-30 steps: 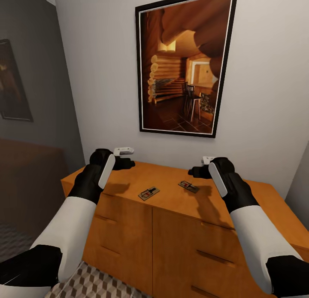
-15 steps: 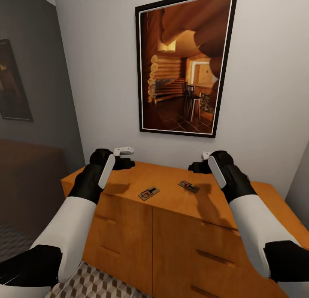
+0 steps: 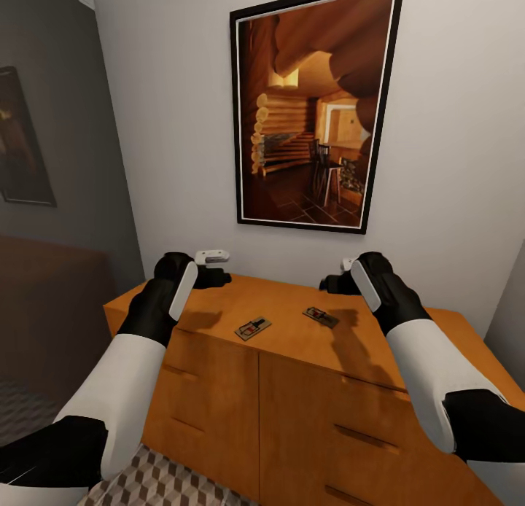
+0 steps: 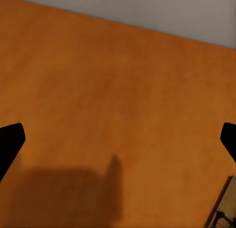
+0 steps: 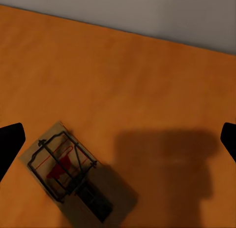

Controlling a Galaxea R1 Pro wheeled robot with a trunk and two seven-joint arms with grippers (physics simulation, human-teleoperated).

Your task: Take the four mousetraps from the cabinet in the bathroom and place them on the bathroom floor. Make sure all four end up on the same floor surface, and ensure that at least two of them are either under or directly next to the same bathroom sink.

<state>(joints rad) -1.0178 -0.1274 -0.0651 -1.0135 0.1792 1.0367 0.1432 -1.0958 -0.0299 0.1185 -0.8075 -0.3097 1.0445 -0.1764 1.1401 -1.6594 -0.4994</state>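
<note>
Two mousetraps lie flat on top of the orange-brown cabinet (image 3: 292,389): one mousetrap (image 3: 253,328) towards the front, the other mousetrap (image 3: 321,316) a little further back and to the right. My left gripper (image 3: 216,277) hovers over the cabinet top to the left of them, open and empty; in the left wrist view (image 4: 118,142) a corner of a trap (image 4: 223,211) shows at the picture's edge. Just above and behind the right-hand trap, my right gripper (image 3: 332,283) is open; the right wrist view (image 5: 118,139) shows that trap (image 5: 73,176) below and off to one side of the fingers.
A large framed picture (image 3: 313,105) hangs on the pale wall right behind the cabinet. A strip of cube-pattern tiled floor (image 3: 153,480) shows at the cabinet's foot. A dark brown surface (image 3: 44,309) and a grey wall lie to the left.
My right arm has lifted slightly and drawn back towards the wall. The left arm has barely shifted. Both traps lie as before.
</note>
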